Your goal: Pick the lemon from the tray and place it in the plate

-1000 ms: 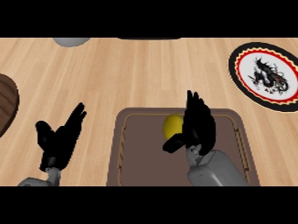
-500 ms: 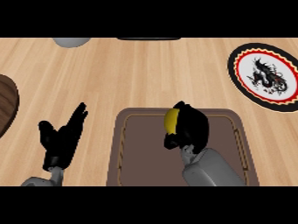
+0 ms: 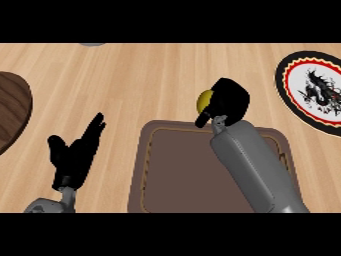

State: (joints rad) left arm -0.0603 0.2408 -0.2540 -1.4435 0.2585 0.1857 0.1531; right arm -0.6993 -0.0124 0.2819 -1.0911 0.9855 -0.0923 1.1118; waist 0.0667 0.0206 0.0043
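The yellow lemon (image 3: 202, 99) shows as a sliver at the left of my right hand (image 3: 225, 101), whose fingers are curled round it and hide most of it. Hand and lemon are held above the counter just beyond the far edge of the brown tray (image 3: 174, 168). The plate (image 3: 300, 65), black and red rimmed with a white centre and a dark drawing, lies at the far right, apart from the hand. My left hand (image 3: 74, 154) rests open at the lower left, fingers up.
A dark round wooden board (image 3: 1, 112) lies at the left edge. A small grey object (image 3: 93, 44) peeks in at the top. My right forearm (image 3: 253, 169) crosses over the tray's right half.
My right hand closed on the lemon in the tray, then lifted it and carried it forward past the tray's far edge. The left hand stayed still; the view has shifted.
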